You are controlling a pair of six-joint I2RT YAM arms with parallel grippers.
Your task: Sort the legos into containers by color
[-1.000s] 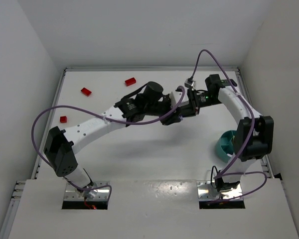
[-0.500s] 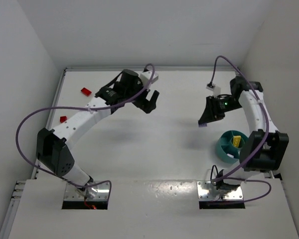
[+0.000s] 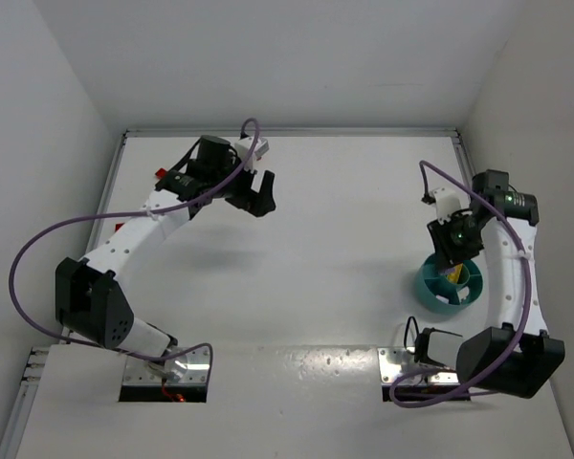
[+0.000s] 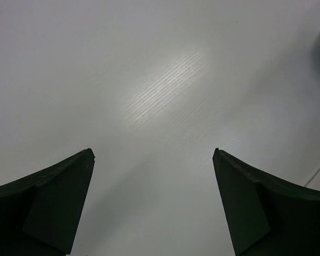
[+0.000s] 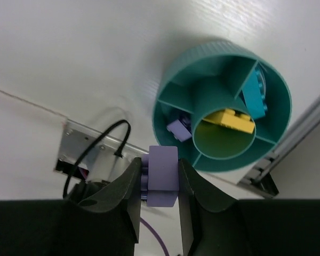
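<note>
Teal dish (image 5: 213,50) holds a yellow brick (image 5: 232,121), cyan brick (image 5: 254,96), lilac brick (image 5: 177,129).

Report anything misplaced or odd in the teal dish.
Nothing stands out. The dish has colours apart: a yellow brick in the centre ring, a cyan brick and a lilac brick in separate compartments. The right tool grips a second lilac brick.

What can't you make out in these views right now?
- Top view: the right gripper covers part of the round teal plastic dish and its held lilac plastic brick.
- Top view: the left arm partly hides a small red plastic brick.
- Left wrist view: the picture's right edge cuts off the dish.
</note>
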